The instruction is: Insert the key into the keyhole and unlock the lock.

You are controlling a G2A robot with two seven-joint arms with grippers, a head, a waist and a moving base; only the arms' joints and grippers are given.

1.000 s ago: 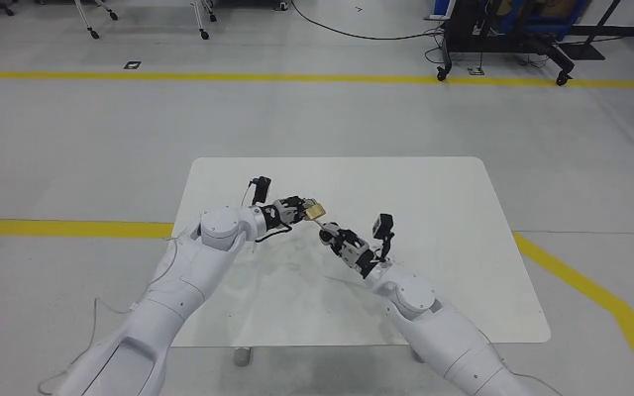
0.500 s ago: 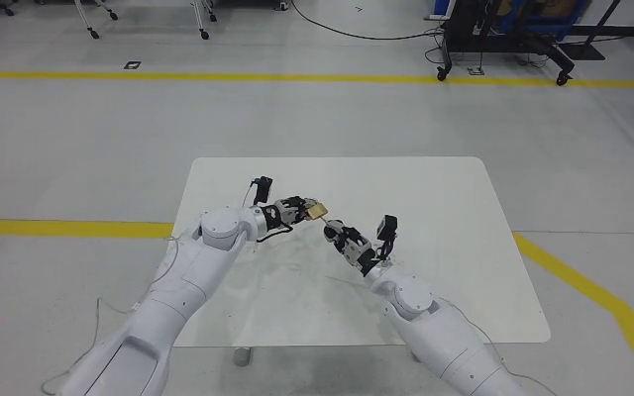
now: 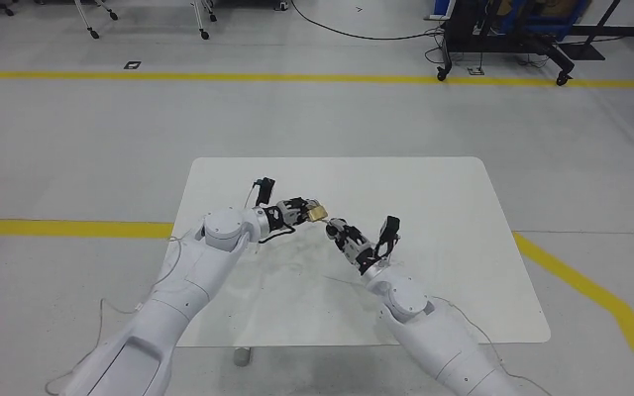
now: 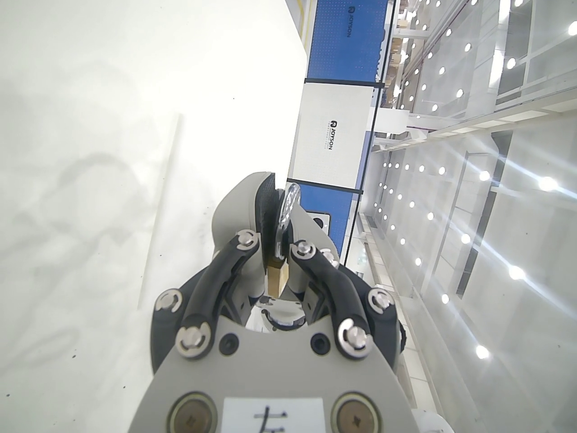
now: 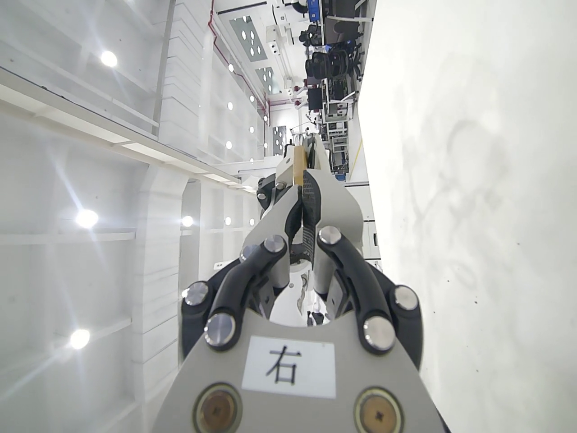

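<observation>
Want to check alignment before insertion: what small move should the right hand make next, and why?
Probably ease the right hand slightly toward the lock in the left hand: its shut tips sit just short of the brass body, roughly in line.

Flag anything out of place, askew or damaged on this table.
Nothing stands out. The left gripper holds the brass padlock above the white table, the right gripper sits shut close beside it, and faint scuff marks show on the table's surface.

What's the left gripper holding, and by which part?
The left gripper is shut on the lock, pinched between its fingers; whether by shackle or brass body is unclear.
</observation>
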